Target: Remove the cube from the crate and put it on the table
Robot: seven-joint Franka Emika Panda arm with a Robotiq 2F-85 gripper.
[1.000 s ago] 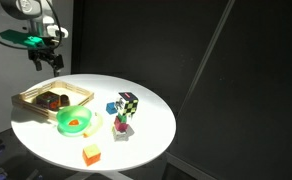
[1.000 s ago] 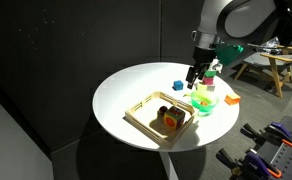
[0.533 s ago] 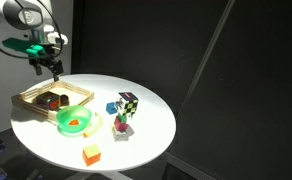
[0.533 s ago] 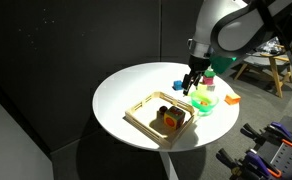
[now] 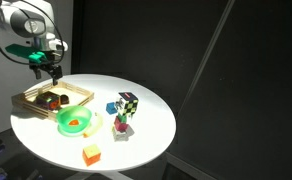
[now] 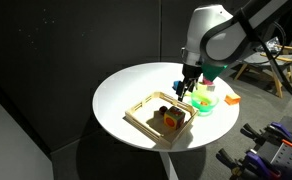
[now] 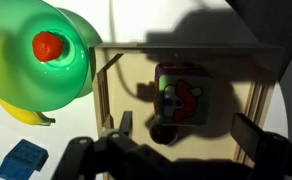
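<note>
Currently the approach step is in hand. The table carries the crate near its edge. The gripper hovers above the crate, jaws spread wide and holding nothing. The ball lies inside the crate, close beside a larger green-and-red toy and roughly beneath the gripper. Judged next move: descend straight down, centre the jaws on the toy cube, keep clear of the ball and the crate rim, then close and lift.
</note>
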